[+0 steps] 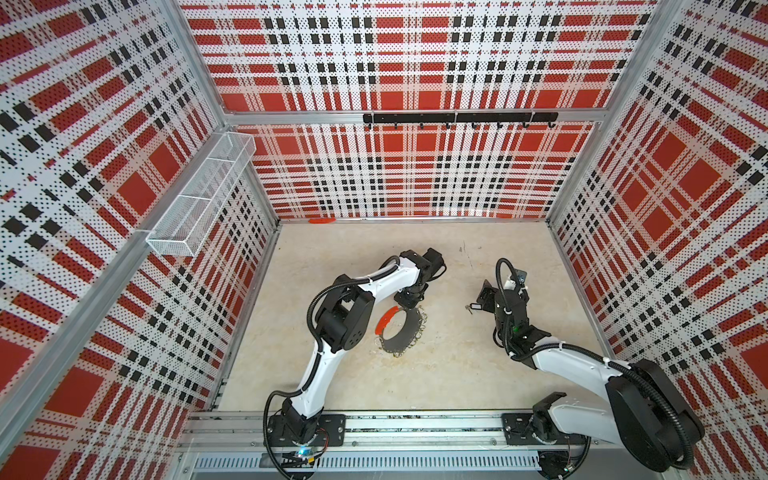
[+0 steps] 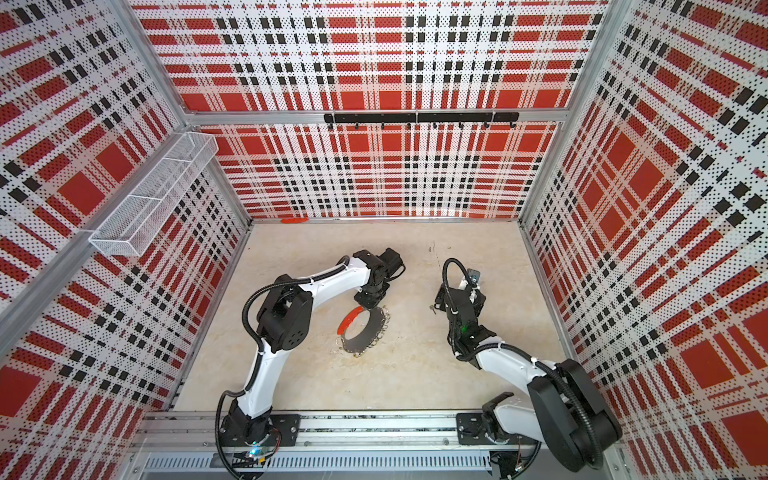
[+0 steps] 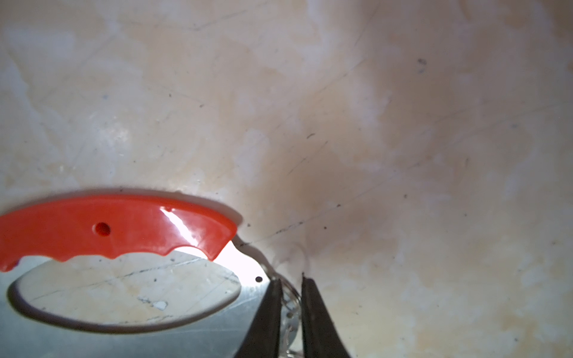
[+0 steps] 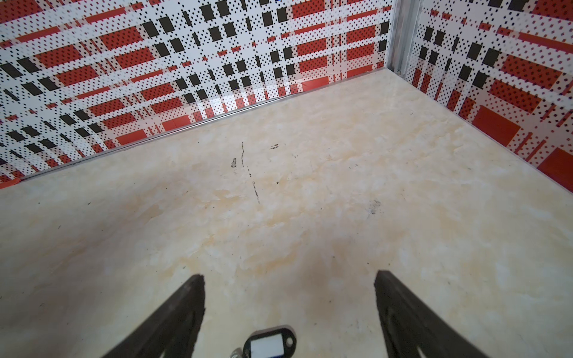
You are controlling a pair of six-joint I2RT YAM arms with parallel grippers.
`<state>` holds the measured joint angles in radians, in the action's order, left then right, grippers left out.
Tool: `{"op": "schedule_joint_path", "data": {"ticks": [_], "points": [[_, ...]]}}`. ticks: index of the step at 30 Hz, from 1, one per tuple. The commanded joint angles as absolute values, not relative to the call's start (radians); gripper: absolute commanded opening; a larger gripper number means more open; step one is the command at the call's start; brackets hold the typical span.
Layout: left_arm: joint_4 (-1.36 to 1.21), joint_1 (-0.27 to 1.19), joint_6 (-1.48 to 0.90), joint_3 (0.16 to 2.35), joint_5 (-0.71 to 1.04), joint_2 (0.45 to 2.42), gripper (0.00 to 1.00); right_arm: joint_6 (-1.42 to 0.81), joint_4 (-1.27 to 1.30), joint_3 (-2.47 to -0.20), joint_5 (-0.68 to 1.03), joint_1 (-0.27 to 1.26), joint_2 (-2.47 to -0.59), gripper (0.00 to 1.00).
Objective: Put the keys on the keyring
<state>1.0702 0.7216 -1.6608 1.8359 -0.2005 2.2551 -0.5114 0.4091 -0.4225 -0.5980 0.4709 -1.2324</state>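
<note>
The keyring [image 1: 400,341] [image 2: 360,340] lies flat on the table: a grey crescent band [image 3: 124,341] with a red curved segment [image 3: 108,229] and small silver split rings along its rim. My left gripper [image 3: 290,277] [image 1: 409,301] [image 2: 368,301] stands at the rim beside the red segment. Its fingers are nearly together, with a split ring and the band's edge between them. The keys [image 4: 269,342] [image 1: 473,308] [image 2: 434,308], a black tag with a pale window and a small silver key, lie on the table. My right gripper [image 4: 290,276] [image 1: 484,305] hangs open over them, apart from them.
Plaid walls close in the table on three sides. A white wire basket [image 1: 199,199] hangs on the left wall and a black hook rail [image 1: 457,118] on the back wall. A small orange object [image 1: 322,220] lies at the foot of the back wall.
</note>
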Motion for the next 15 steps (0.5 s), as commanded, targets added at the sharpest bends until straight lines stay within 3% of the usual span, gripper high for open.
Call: {"op": "schedule_joint_path", "data": {"ticks": [1,6,8,15], "points": [[1.106,0.726,-1.655,1.858,-0.22,2.281,0.17,-0.517,0.425,-0.425,-0.596,0.477,-1.215,0.88],[1.106,0.729,-1.654,1.866,-0.22,2.285,0.13,-0.517,0.425,-0.426,-0.594,0.477,-1.213,0.88],[1.109,0.729,-1.654,1.868,-0.217,2.283,0.0,-0.517,0.426,-0.423,-0.595,0.478,-1.214,0.88],[1.124,0.731,-1.658,1.879,-0.244,2.259,0.0,-0.517,0.43,-0.423,-0.595,0.478,-1.215,0.88]]}}
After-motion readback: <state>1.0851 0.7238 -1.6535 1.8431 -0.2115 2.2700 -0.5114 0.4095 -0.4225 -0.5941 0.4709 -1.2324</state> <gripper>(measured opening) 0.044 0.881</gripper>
